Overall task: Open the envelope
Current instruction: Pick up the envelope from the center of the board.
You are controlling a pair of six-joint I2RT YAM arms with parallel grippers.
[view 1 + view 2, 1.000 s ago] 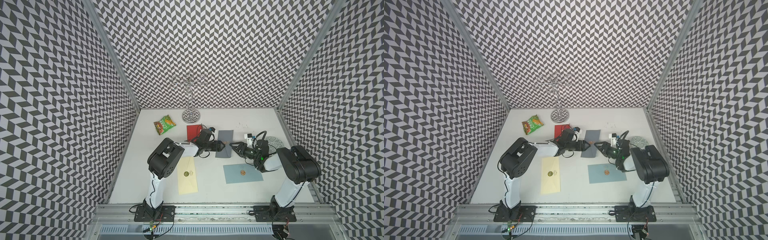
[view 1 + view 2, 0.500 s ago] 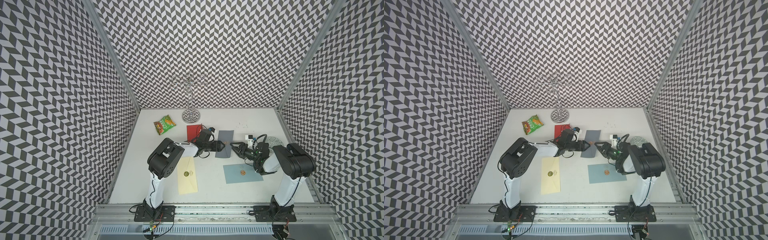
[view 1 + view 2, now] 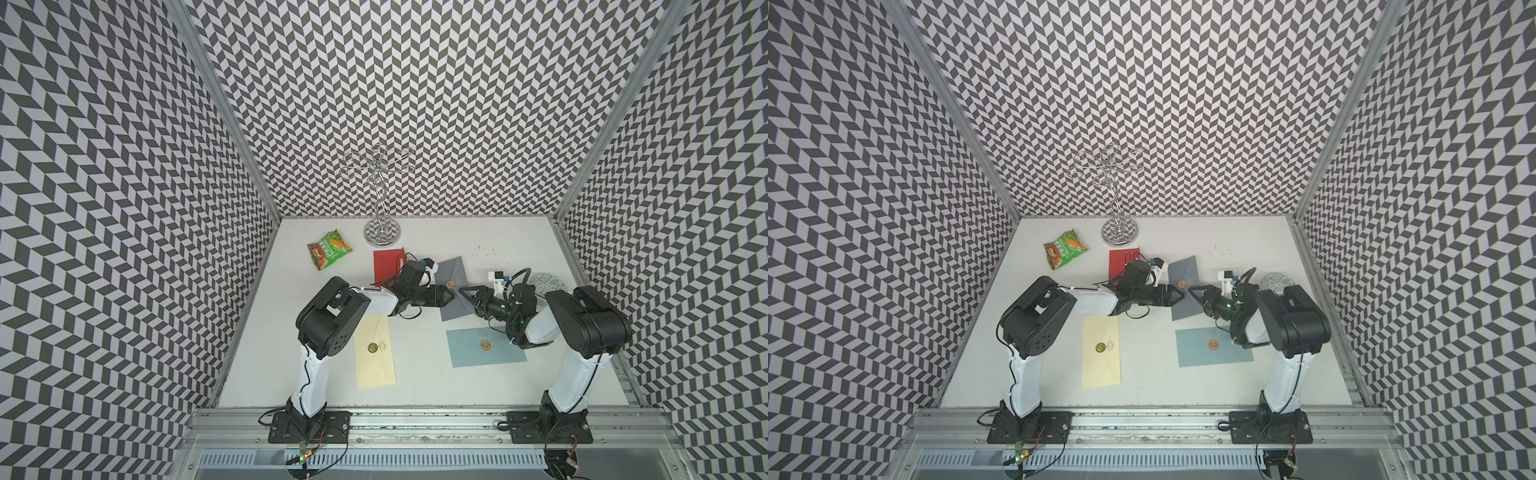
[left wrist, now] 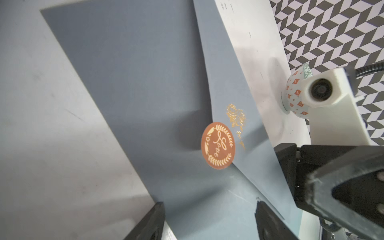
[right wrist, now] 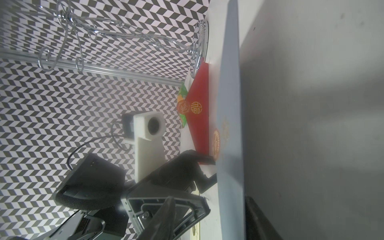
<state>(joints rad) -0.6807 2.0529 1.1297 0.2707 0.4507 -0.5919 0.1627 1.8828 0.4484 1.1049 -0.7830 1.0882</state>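
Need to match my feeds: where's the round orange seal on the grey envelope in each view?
Both top views: orange seal, a small dot near the picture's middle.
Left wrist: large and face-on, just past the middle.
Right wrist: a thin edge-on sliver near the middle.
Shared landmark: the grey envelope that carries it, visible in all four.

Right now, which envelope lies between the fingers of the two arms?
The grey envelope, alone between them; the red envelope, cream envelope and blue envelope lie elsewhere.

2 overviews, 2 wrist close-ups (shared envelope (image 4: 135, 72))
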